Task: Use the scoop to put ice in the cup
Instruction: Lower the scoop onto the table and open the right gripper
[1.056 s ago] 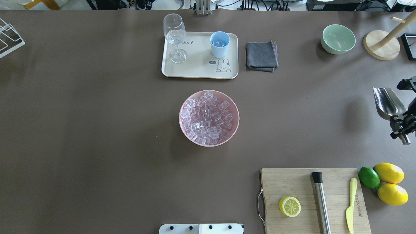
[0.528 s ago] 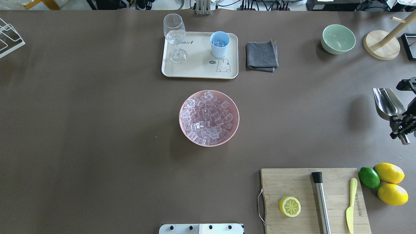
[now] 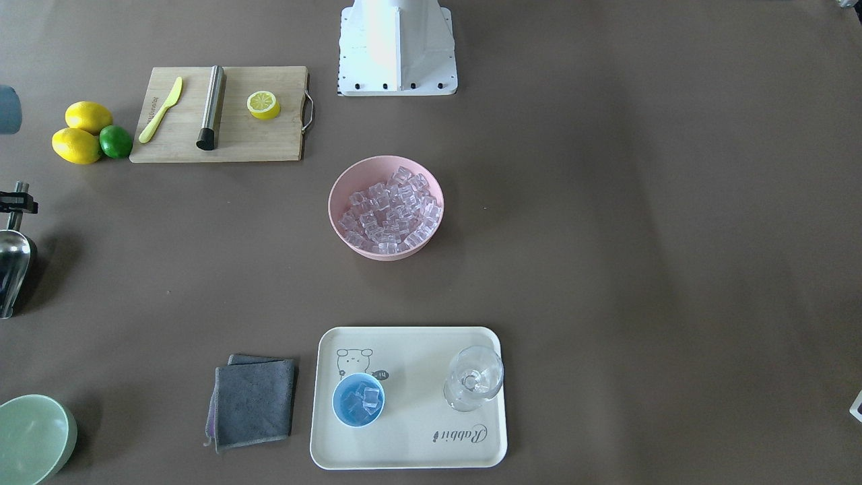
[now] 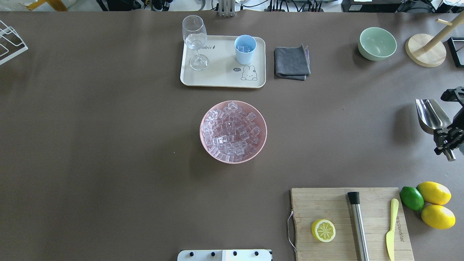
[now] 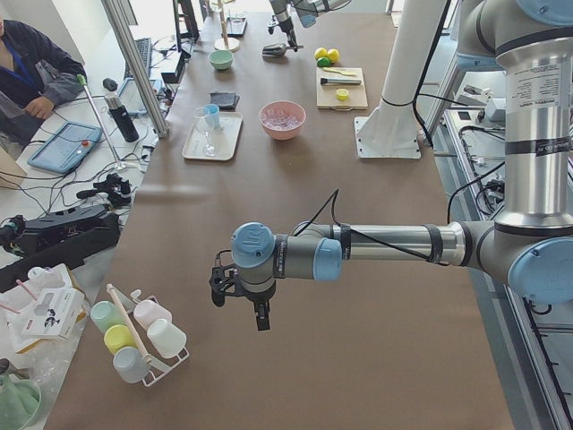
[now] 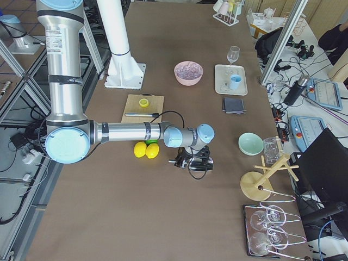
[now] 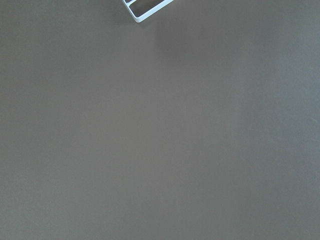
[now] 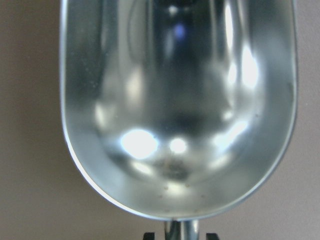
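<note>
The steel scoop is at the table's far right, its handle in my right gripper, which is just starting to open around it. It throws a shadow on the table to its left. The right wrist view shows the scoop's bowl empty. The scoop also shows at the left edge of the front view. The ice fills a pink bowl at the table's middle. The light-blue cup stands on a cream tray with a few cubes in it. My left gripper shows only in the exterior left view, and it is open and empty.
A stemmed glass shares the tray. A grey cloth, a pale green bowl and a wooden stand lie at the far right. A cutting board with a rod, knife and half lemon, plus lemons and a lime, are near right.
My right gripper has shifted very slightly with the scoop, and the scoop's shadow has drawn closer to it. Nothing else has moved.
</note>
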### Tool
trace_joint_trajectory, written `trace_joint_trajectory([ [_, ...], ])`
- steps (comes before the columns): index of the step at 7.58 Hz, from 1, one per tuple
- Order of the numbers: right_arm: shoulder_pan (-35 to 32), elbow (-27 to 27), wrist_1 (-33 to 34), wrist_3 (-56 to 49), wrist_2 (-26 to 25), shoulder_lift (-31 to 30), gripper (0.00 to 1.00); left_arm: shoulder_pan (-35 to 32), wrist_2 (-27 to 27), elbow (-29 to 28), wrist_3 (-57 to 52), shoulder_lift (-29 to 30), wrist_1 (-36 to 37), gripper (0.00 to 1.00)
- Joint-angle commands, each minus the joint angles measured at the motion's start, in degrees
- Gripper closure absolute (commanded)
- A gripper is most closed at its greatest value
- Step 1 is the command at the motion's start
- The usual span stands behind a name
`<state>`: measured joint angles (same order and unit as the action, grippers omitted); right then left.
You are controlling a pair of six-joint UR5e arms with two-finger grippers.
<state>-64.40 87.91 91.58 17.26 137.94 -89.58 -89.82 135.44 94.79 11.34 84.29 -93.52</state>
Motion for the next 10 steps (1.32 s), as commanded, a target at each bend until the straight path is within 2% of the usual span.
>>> trace_joint_trajectory([
  [1,0.0,-1.6,-2.3,0.1,0.0,0.4,0.34,0.0,0.0,0.0,0.0,0.2,0.0,0.02],
  [2,0.0,-1.1,-2.3,0.1,0.1,0.5,0.01,0.0,0.0,-0.1,0.0,0.2,0.0,0.02],
  [4,-0.8,-0.8,-2.3,0.1,0.8,0.6,0.00,0.0,0.0,-0.1,0.0,0.3,0.0,0.02],
  [6,-5.0,1.8,-2.4,-0.1,0.8,0.5,0.00,0.0,0.0,-0.6,0.0,0.5,0.0,0.02],
  [8,-11.8,9.1,-0.5,-0.2,-4.4,0.1,0.00,0.0,0.0,-0.6,0.0,0.5,0.0,0.02],
  [10,-21.2,15.7,7.8,-1.9,-7.7,1.1,0.00,0.0,0.0,-0.6,0.0,0.5,0.0,0.02],
])
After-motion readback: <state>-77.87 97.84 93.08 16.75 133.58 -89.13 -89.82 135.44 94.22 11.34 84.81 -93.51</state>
